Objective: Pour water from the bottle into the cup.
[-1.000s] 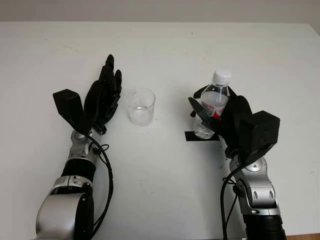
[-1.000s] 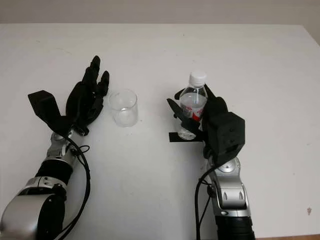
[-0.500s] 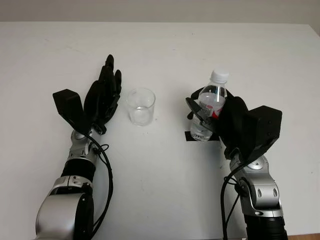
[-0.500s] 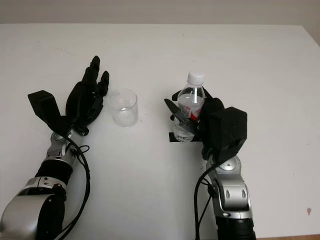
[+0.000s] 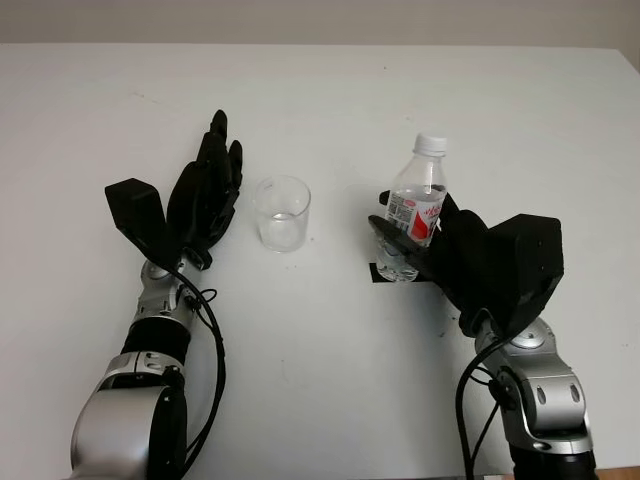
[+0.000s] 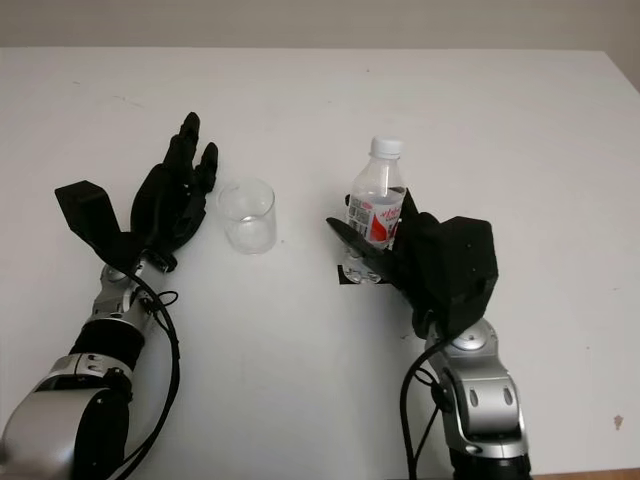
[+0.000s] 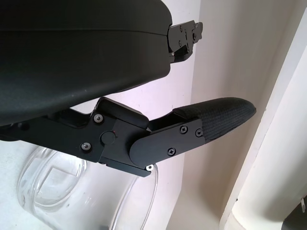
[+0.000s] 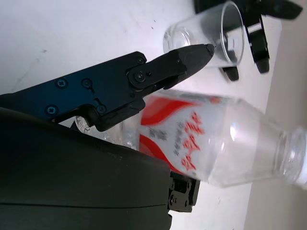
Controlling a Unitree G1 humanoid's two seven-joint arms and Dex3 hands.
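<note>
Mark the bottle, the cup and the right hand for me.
bottle (image 5: 417, 205), left eye view, red label.
cup (image 5: 282, 214), left eye view, glass wall.
right hand (image 5: 470, 262), left eye view, black palm shell.

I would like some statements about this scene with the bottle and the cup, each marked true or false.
1. The right hand grips the bottle. True.
2. The bottle has no cap. False: a white cap is on it.
3. The left hand holds the cup. False: it is open beside the cup.
4. The cup stands upright on the table. True.
5. The bottle's label is blue. False: it is red and white.
</note>
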